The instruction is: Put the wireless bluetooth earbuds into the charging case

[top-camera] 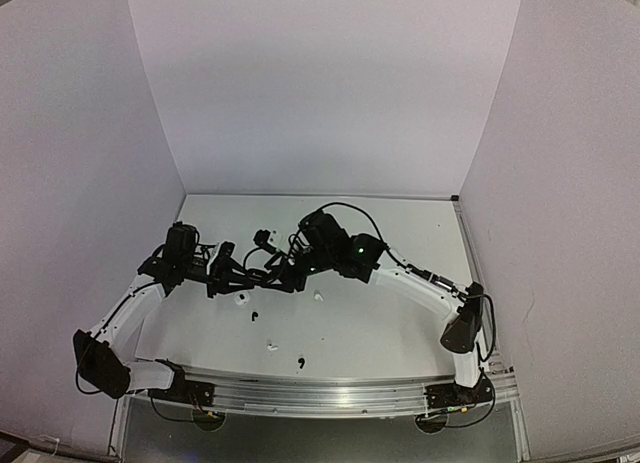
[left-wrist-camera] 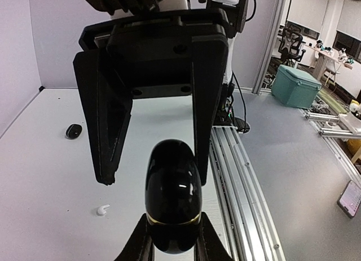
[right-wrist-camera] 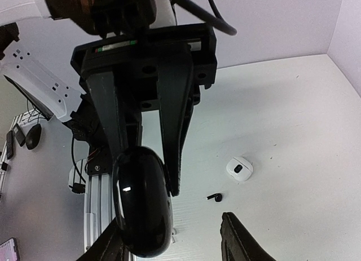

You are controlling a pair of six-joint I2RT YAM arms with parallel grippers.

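Black case [left-wrist-camera: 172,196]: clamped in your left gripper [left-wrist-camera: 172,241], jaws nearly closed. Right gripper [right-wrist-camera: 169,224]: jaws half spread, empty, flanking the case. Black earbud [right-wrist-camera: 214,197]: on the table [right-wrist-camera: 293,114] beyond the right jaws (untouched). Hold the case steady while you work its lid.

Soft, even light from above fills the top view, leaving only faint shadows on the white table [top-camera: 400,323]. The wide lens bows the lilac-tinted walls [top-camera: 320,83] outward at the left and right edges. In the 2 wrist views the nearest blacks lose detail and look slightly soft, while the glossy black charging case [left-wrist-camera: 172,199] carries small bright glints.
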